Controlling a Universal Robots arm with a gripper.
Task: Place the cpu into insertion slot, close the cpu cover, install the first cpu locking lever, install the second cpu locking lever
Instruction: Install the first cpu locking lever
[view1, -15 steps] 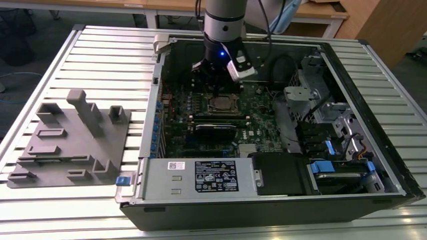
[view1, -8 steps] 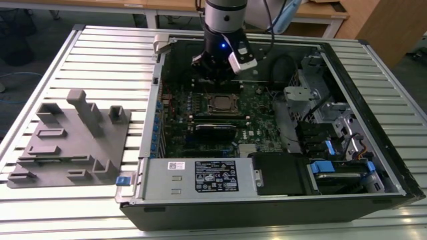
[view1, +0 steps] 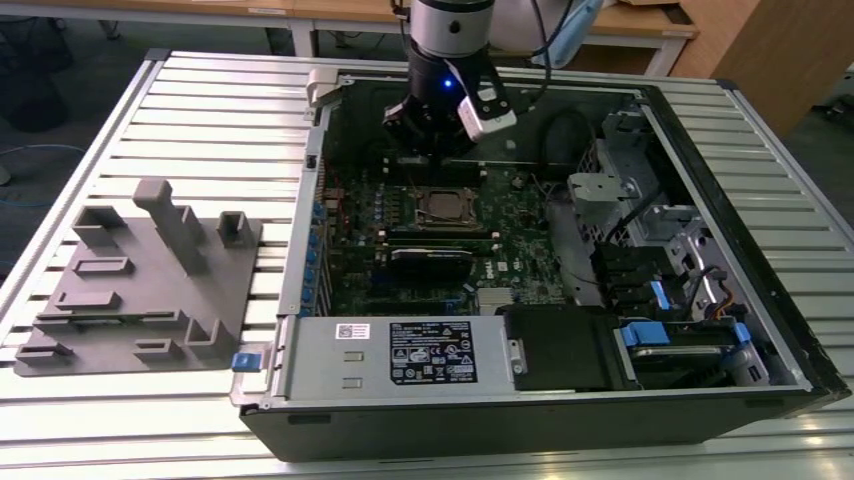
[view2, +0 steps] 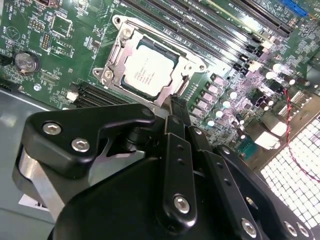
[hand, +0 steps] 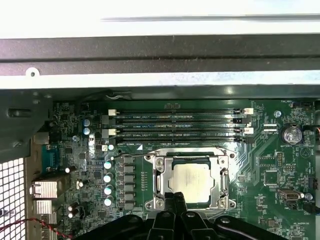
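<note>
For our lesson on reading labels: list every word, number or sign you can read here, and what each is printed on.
No text can be read with certainty.
Black label on the silver box: print too small to read.
White sticker beside it: too small.
Top of the cpu: faint lines, unreadable.
White lettering on the motherboard by the memory slots: too small.

A grey fixture (view1: 120, 310) lies on the slatted table (view1: 200, 110) beside the open computer case (view1: 534, 425).

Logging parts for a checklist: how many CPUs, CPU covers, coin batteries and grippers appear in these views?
cpu: 1
cpu cover: 1
coin battery: 1
gripper: 1
Total: 4
</note>
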